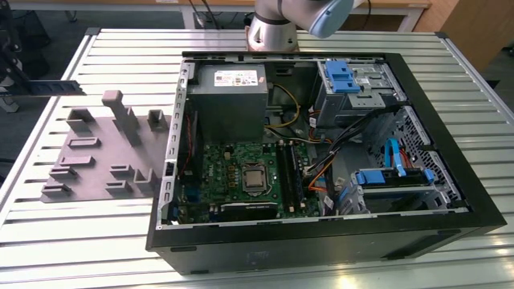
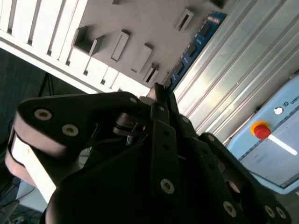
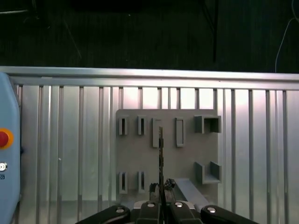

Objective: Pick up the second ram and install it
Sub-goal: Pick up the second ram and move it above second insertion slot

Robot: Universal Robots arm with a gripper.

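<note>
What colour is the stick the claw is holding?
Blue, with dark chips along it; the second wrist view shows the memory stick best.

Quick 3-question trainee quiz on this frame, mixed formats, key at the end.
1. True or false: the second ram is already seated in the computer case.
2. On the gripper, the jaws are: A) open; B) shut on the second ram; C) shut on a cable.
3. Fill in: the grey ____ lies on the slatted table, at the exterior view's left of the case.
Key: 1 false; 2 B; 3 tray.
</note>
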